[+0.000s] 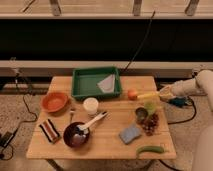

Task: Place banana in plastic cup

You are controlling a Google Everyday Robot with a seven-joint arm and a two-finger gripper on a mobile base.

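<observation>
Yellow banana (147, 95) in gripper (161, 93) (table's (107, 144) right), orange fruit (131, 94) behind plastic cup (90, 105).

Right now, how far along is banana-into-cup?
Done: the gripper is shut on the banana at the table's right side, next to the orange fruit. In hand: carrying the banana. Left: bring it to the green cup close by and release it inside; nothing yellow shows in the cup.
</observation>
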